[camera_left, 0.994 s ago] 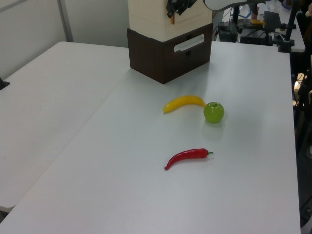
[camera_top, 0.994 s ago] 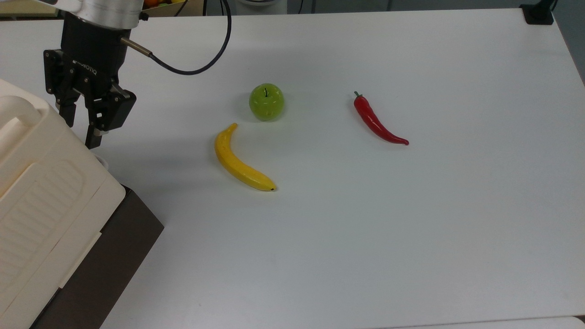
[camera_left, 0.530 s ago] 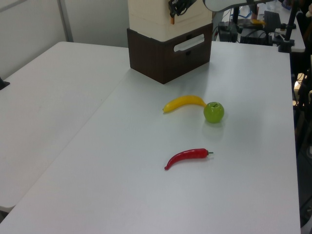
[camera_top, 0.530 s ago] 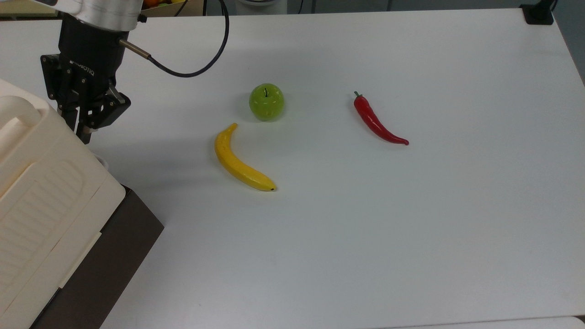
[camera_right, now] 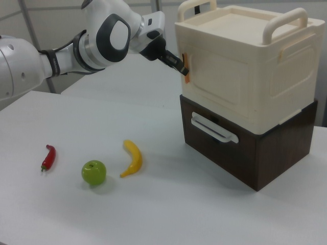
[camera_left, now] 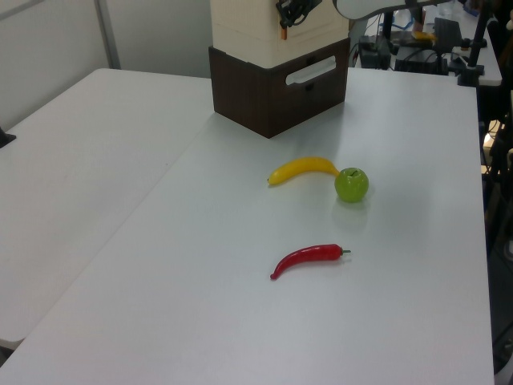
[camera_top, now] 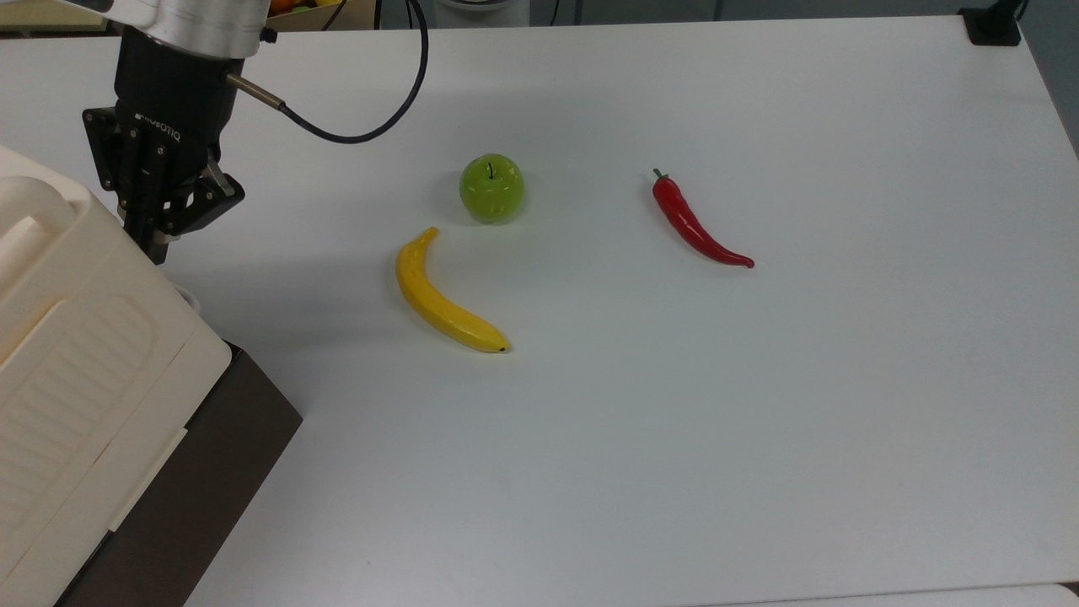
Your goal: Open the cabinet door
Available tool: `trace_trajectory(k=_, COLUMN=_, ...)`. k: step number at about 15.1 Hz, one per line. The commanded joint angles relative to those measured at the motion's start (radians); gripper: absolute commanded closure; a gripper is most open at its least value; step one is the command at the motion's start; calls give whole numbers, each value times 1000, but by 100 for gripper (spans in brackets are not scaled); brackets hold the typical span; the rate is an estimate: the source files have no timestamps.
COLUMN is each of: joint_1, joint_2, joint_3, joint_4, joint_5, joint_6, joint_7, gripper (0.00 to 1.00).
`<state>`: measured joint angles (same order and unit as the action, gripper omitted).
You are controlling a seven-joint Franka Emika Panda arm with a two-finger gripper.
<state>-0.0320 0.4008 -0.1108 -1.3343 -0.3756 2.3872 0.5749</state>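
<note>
Standing on a dark brown base (camera_right: 245, 153), the cabinet (camera_right: 245, 66) is taken as the landmark; the cabinet door (camera_right: 217, 84) is seen shut on its front face. At the door's edge, the gripper (camera_right: 181, 67) is closed narrowly on the copper handle (camera_right: 186, 65). A slip off this slim bar is judged the main risk if the pull departs from the hinge arc. The banana (camera_top: 442, 295), well clear of the cabinet, poses no obstruction.

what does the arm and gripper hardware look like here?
The arm is glossy white with rounded joints and dark grey caps. A silver collar leads to the black gripper, printed ROBOTIQ in white. A black cable loops off a metal plug on its side.
</note>
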Motion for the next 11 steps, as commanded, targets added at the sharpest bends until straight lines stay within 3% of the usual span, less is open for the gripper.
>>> trace_trajectory(k=1, joint_1=11, joint_2=-54, joint_3=-6, joint_4=-49, joint_5=-19, joint_6=-6, joint_7=16, gripper=99)
trace_trajectory(k=7, joint_1=47, joint_2=-100, joint_3=-3, joint_4=-88, joint_5=-5, joint_6=-72, joint_7=22, gripper=95)
trace_trajectory(k=9, joint_1=47, joint_2=-108, joint_3=-1, joint_4=-86, joint_5=0, joint_6=-120, joint_7=22, gripper=68)
trace_trajectory(k=10, joint_1=47, joint_2=-114, joint_3=-1, joint_4=-85, joint_5=1, joint_6=-140, joint_7=22, gripper=62)
trace_trajectory(k=11, joint_1=50, joint_2=-125, joint_3=-1, joint_4=-85, joint_5=14, joint_6=-164, joint_7=22, gripper=30)
